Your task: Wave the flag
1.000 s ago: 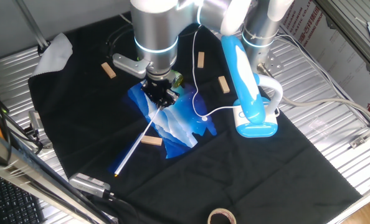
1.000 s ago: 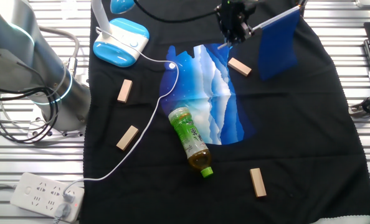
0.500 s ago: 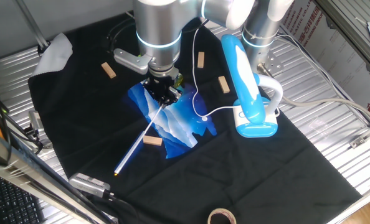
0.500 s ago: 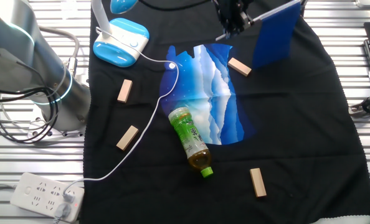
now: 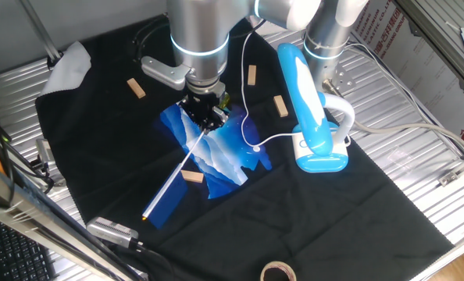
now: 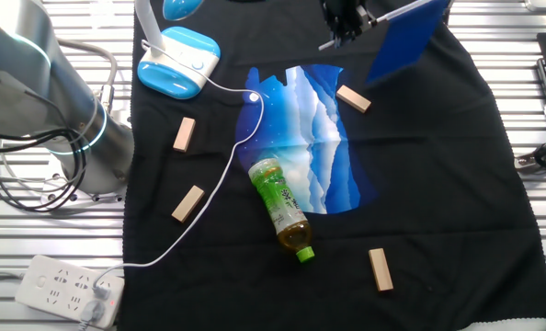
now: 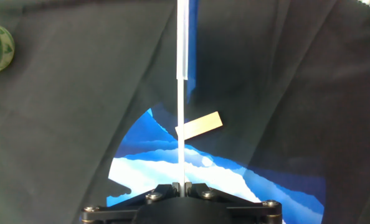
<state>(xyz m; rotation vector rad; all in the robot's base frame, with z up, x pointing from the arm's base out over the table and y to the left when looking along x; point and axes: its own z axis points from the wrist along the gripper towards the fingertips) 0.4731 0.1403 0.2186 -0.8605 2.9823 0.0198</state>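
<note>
In one fixed view we see the gripper hanging over the blue-and-white plastic bag, pinching the thin white stick of the flag; the stick slants down and away from the fingers toward the near edge of the black cloth, and the dark-blue cloth of the flag shows plainly as a panel along its outer half. A small wooden block lies just beside the stick, on the edge of the bag, and a blue-and-white desk lamp stands to the side. In the other fixed view we find the gripper at the top edge of the frame, with the flag held off the table, its blue rectangle spread out beside the fingers and tilted. Below it a green bottle lies on its side across the plastic bag, and a wooden block rests near the bag's upper corner. In the hand view we look along the fingers, which are pressed together on the stick of the flag; the stick runs straight up the frame over the bag and a wooden block.
</note>
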